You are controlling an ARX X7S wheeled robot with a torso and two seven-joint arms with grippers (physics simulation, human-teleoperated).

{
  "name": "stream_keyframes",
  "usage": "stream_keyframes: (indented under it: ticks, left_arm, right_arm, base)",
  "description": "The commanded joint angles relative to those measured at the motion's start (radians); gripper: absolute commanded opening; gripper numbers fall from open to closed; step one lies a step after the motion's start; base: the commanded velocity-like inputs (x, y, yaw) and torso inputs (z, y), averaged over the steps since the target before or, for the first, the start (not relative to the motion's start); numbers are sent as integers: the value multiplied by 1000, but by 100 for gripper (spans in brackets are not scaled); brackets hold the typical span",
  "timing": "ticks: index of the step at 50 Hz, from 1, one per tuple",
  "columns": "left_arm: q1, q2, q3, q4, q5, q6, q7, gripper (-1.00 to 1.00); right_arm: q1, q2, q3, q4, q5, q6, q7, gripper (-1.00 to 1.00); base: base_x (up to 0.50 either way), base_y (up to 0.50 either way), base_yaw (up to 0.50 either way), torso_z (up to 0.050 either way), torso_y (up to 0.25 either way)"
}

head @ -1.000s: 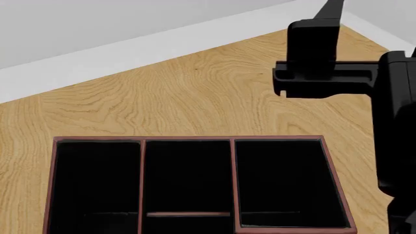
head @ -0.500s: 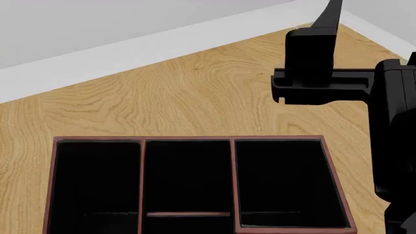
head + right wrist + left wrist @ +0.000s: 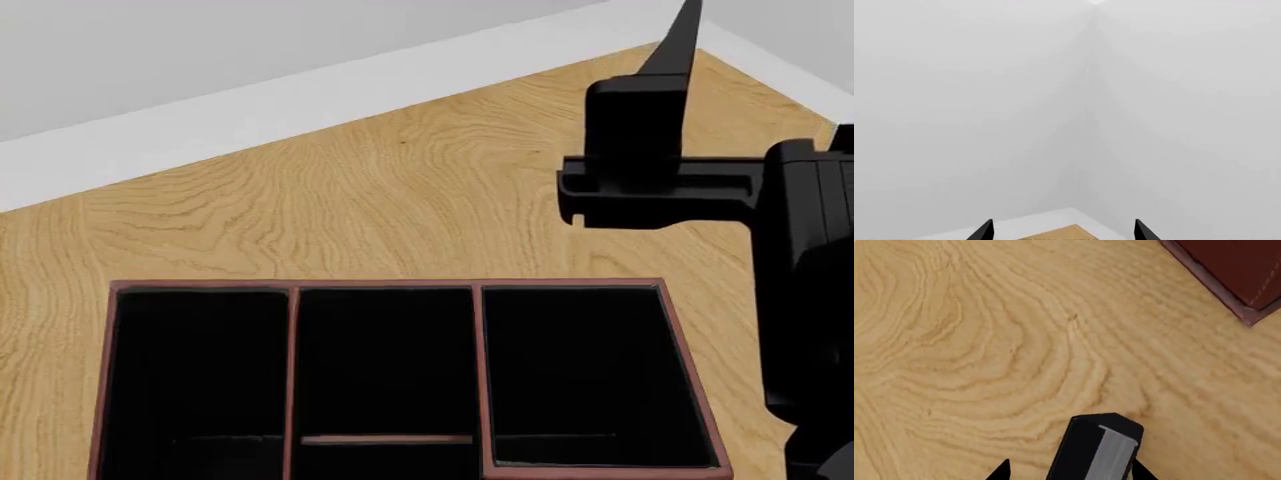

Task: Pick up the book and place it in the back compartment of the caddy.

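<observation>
Frankly, with the book [image 3: 1097, 450] between my left end effector [image 3: 1071, 472] tips beside the caddy [image 3: 387, 285], grip untellable and the right end effector [image 3: 1062, 232] open and empty, I fear it slipping or clipping the rim.

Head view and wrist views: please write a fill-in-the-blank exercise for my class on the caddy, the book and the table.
1. The caddy has dark red walls and ___ insides.
2. Its far row has ___ compartments side by side.
3. The book shows only in the ___ wrist view.
4. The caddy stands on a ___ table.
Missing words: black; three; left; wooden.
</observation>
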Motion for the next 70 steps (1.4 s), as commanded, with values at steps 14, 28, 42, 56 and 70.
stream_keyframes:
  ticks: [14,28,42,56,70]
  left_arm:
    - [-16,71,-22,51,90,43,-138,-100]
    - [44,7,-218,305,45,-106,-179,-100]
    - [20,-74,-319,393,0,-187,-126,-100]
    - [-45,-117,-363,485,-46,-270,-97,-100]
    - [-402,-247,-256,644,-242,-504,-10,-100]
  right_arm:
    - [-19,16,5,-14,6,-19,6,100]
    - [-30,24,11,-15,-6,-32,-11,100]
    - [-37,28,13,-16,-15,-42,-17,100]
    - [-52,33,21,-25,-20,-58,-21,100]
    - [-94,34,40,-47,-46,-87,-38,100]
  base:
    - [3,-4,-6,0,0]
    - [1,-1,-4,0,0]
    - [0,0,0,0,0]
    - [0,0,0,0,1]
    - [0,0,0,0,1]
